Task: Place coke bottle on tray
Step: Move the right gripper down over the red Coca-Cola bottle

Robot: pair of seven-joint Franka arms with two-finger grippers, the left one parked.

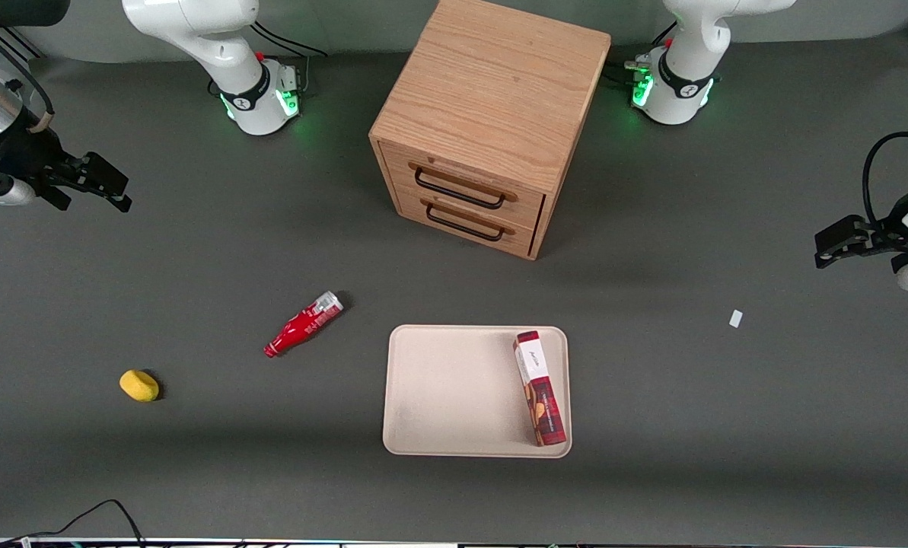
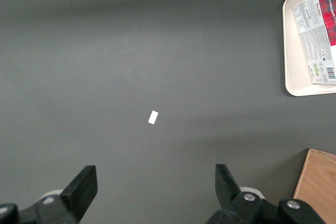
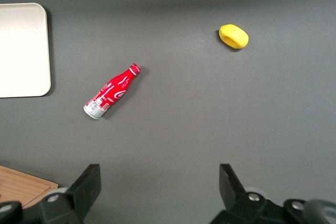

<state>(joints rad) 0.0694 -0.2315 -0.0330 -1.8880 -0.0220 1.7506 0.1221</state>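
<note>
Pincer [image 1: 111,190] hangs high over the working arm's end of the desk [image 1: 651,426], fingers [image 3: 86,187] spread wide, holding nothing. Bottle [image 1: 304,323] lies on its side on the desk, off the tray [image 1: 454,388], beside it toward the working arm's end, cap pointing nearer the front camera. Tray sits in front of the cabinet [image 1: 484,114], with a red-and-white box [image 1: 540,388] lying on it along the edge toward the parked arm. Yellow lump [image 1: 139,385] rests on the desk, farther toward the working arm's end than the bottle. Small white scrap [image 1: 736,318] lies toward the parked arm's end.
</note>
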